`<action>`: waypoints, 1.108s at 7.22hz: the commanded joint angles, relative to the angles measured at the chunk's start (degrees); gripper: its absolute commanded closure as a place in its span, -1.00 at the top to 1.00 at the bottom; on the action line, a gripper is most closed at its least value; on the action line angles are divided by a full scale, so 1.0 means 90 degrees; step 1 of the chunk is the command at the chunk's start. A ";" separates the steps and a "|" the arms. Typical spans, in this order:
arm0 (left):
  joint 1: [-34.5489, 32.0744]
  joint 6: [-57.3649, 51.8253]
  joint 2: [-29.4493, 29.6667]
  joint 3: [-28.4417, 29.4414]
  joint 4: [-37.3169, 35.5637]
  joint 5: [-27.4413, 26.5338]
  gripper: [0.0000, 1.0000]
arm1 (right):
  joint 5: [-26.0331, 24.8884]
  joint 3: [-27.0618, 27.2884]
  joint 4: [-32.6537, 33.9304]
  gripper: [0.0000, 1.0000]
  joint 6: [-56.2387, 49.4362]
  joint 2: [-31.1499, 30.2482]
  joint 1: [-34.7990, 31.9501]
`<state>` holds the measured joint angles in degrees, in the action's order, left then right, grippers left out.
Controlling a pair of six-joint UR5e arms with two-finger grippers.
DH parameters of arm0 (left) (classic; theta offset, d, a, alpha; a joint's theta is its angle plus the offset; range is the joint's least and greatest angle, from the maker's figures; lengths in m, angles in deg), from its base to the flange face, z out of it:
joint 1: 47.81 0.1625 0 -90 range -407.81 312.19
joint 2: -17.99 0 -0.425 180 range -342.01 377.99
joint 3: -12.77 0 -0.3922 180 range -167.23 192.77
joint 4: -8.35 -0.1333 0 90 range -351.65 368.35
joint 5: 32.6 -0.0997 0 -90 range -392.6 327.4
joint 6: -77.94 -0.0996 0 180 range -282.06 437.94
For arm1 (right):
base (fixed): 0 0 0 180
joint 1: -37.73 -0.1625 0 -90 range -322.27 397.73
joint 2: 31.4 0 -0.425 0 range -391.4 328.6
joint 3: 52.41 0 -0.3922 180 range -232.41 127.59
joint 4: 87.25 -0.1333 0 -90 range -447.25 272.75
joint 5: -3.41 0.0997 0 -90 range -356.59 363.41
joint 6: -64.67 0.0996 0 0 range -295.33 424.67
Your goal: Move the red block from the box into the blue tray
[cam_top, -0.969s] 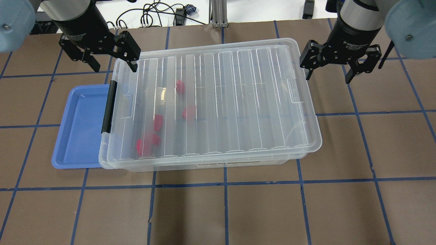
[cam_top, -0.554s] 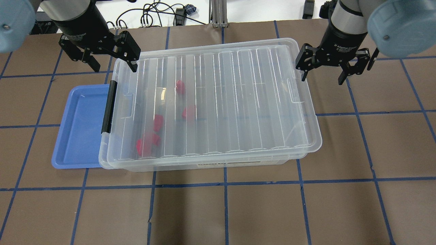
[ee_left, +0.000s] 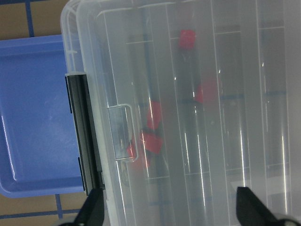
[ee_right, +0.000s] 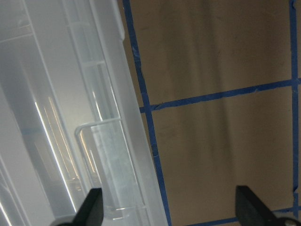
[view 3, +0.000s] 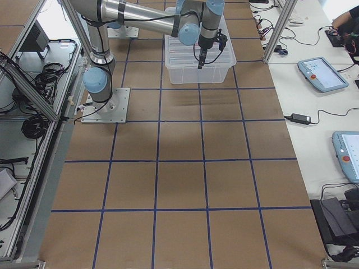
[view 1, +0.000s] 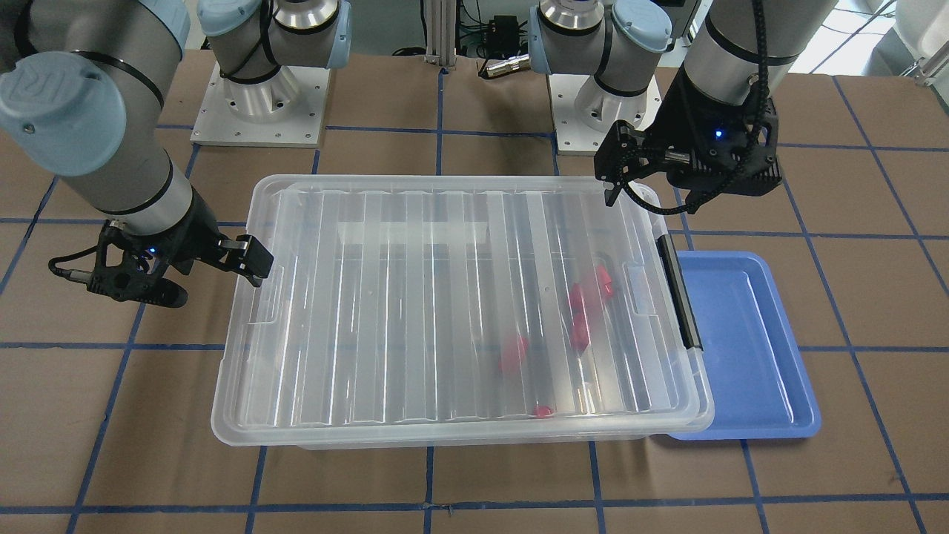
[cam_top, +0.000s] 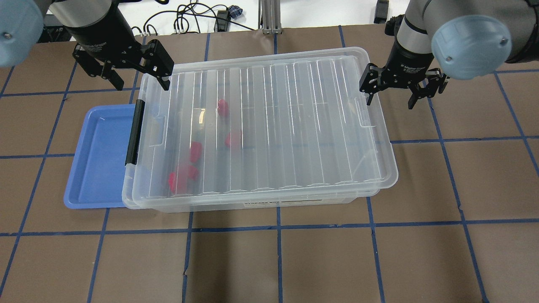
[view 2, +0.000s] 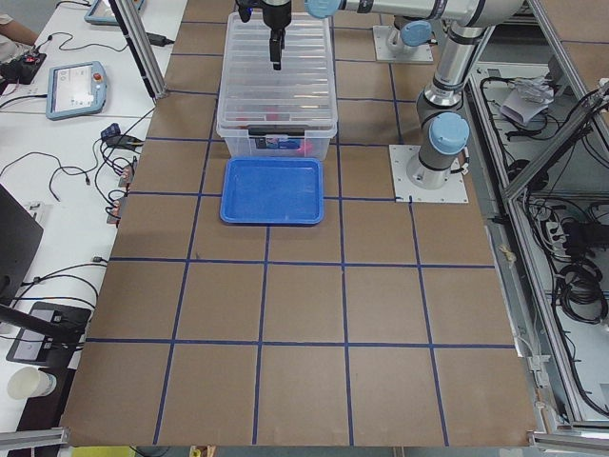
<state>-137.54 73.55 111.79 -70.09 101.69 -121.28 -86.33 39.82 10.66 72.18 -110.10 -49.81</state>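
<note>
Box (cam_top: 294, 126) lidded, red blocks (cam_top: 233, 139) inside, left claw (cam_top: 141, 84) spread above latch (cam_top: 134, 132) end, right claw (cam_top: 389, 103) spread opposite

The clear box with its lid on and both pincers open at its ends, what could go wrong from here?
1. The black latch seems down; if the lid is pulled first, the whole box may lift or slide, tumbling the red blocks.
2. The box's rim overhangs the blue tray, so any slide could shove it.
3. The right pincer straddles the lid's edge; coming down, a finger may jam on the rim.
</note>
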 commanded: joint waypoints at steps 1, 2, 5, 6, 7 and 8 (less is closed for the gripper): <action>0.0000 0.0000 -0.0012 -0.0022 0.0000 0.0000 1.00 | -0.0019 0.0065 0.0068 1.00 0.0064 0.0160 0.0001; 0.0000 0.0000 -0.0012 -0.0023 -0.0010 0.0000 1.00 | -0.0019 0.0065 0.0068 1.00 0.0055 0.0257 0.0001; 0.0000 0.0000 -0.0022 -0.0023 -0.0010 0.0000 1.00 | -0.0098 0.0065 0.0068 1.00 0.0026 0.0356 0.0117; 0.0010 0.0000 -0.0022 -0.0032 -0.0010 0.0000 1.00 | -0.0107 0.0036 0.0068 1.00 -0.0033 0.0385 0.0196; 0.0010 0.0000 -0.0042 -0.0042 -0.0010 0.0000 1.00 | -0.0107 -0.0003 0.0068 1.00 -0.0043 0.0385 0.0245; 0.0010 0.0000 -0.0042 -0.0042 -0.0010 0.0000 1.00 | -0.0136 -0.0013 0.0078 1.00 -0.0053 0.0385 0.0264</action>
<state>-137.47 73.54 111.48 -70.42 101.60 -121.28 -87.35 39.93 11.29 71.89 -106.69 -47.86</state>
